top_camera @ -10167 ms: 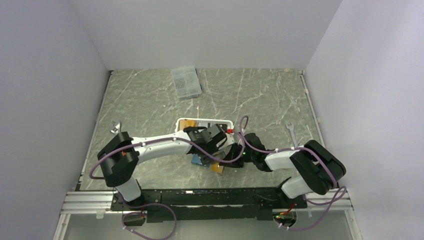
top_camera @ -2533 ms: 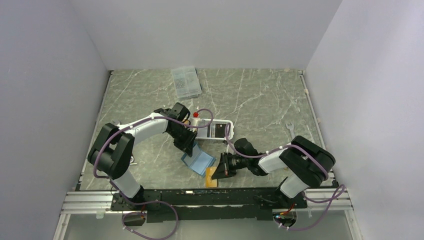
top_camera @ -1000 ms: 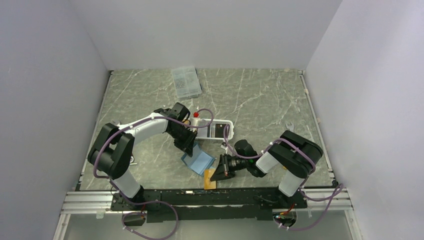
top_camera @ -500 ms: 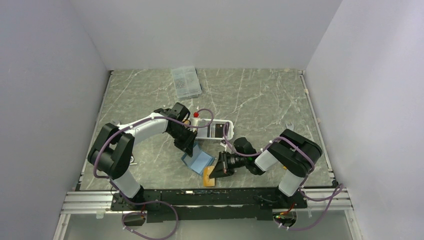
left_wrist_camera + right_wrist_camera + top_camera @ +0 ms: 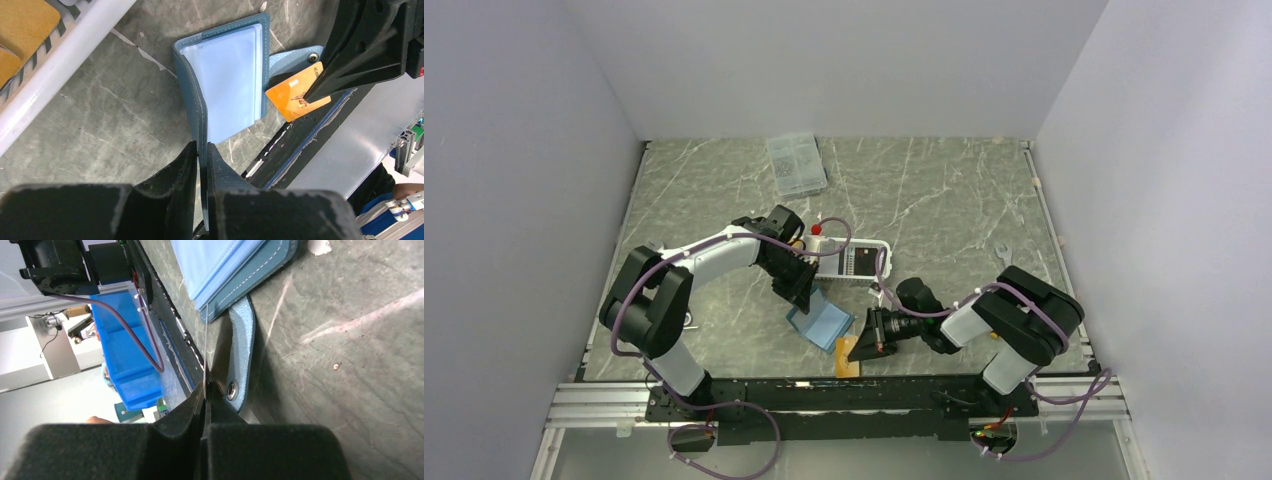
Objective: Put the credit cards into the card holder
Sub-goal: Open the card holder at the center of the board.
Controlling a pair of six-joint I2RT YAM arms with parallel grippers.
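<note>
My left gripper (image 5: pixel 201 148) is clamped on the raised flap of the open card holder (image 5: pixel 231 85), which lies on the table (image 5: pixel 100 115). My right gripper (image 5: pixel 205 386) pinches the yellow-gold card (image 5: pixel 294 94), its edge seemingly touching the holder's pocket.

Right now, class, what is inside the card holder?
Inside the card holder only clear blue sleeves show, no card. The orange card in the right gripper is outside, at their edge. Sleeves underneath are covered.

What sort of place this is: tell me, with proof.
Probably a lab robot test cell: plain white panel walls enclose a grey marble-pattern tabletop, an aluminium rail edges it, and a blue plastic crate sits beyond.
</note>
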